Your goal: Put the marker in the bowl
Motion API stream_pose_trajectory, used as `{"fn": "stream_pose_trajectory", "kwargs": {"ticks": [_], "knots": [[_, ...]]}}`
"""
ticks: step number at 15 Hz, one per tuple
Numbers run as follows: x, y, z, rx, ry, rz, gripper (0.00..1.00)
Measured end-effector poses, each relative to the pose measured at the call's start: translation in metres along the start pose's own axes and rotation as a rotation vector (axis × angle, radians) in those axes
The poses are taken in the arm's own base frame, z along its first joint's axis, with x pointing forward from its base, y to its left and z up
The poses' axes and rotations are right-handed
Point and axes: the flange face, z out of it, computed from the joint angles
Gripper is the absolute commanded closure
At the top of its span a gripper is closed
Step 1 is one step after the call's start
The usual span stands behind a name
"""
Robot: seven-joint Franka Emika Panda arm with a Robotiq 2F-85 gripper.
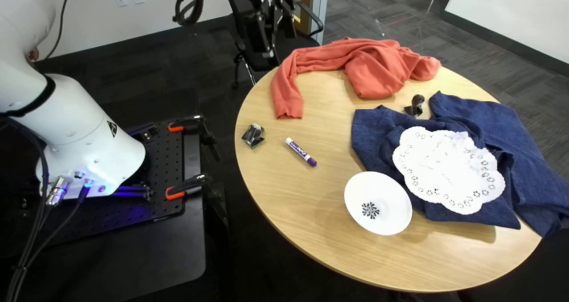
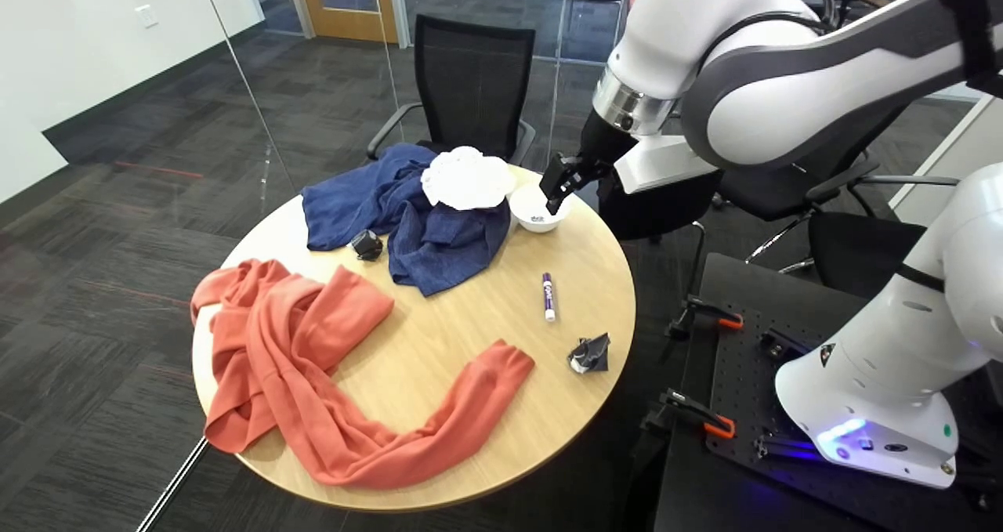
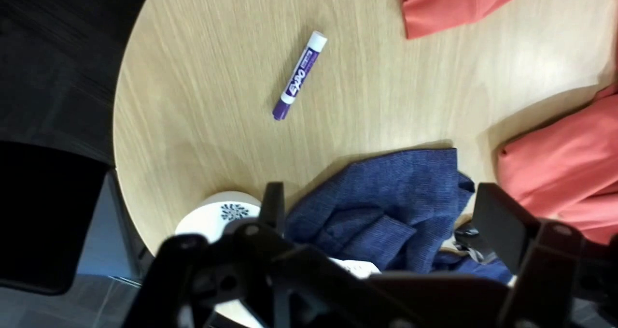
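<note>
Currently, the marker (image 1: 301, 152) is seen lying on its side on the round, wood-grained surface (image 1: 311, 199), outside the bowl (image 1: 378, 195). It is placed between the bowl and a crumpled dark item (image 1: 254, 135), apart from both, with its purple cap pointed roughly toward the bowl and its white end roughly toward the item. The jaws of the claw (image 3: 380, 197) are spread wide apart, and it is held in the air above the surface; in the wrist view, the bowl is partly hidden by it. The bowl, white with a dark flower-like motif inside, is set upright just beside a rumpled dark blue cloth (image 1: 511, 128); whether the two touch cannot be told. A white lacy-edged doily (image 1: 449, 171) is laid on the cloth. Just beside the cloth, a small dark object (image 2: 367, 244) is seen, its kind too unclear to be named. In both exterior views, another part of the surface is covered by a bunched orange-red garment (image 1: 378, 70).
</note>
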Motion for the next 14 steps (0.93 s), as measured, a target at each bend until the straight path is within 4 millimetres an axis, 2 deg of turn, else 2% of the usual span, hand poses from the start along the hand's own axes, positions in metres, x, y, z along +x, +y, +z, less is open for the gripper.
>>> {"fn": "stream_pose_trajectory", "kwargs": {"ticks": [10, 14], "knots": [[-0.01, 0.006, 0.101, -0.128, -0.099, 0.286, 0.0], [-0.017, -0.006, 0.105, -0.124, -0.117, 0.265, 0.0]]}}
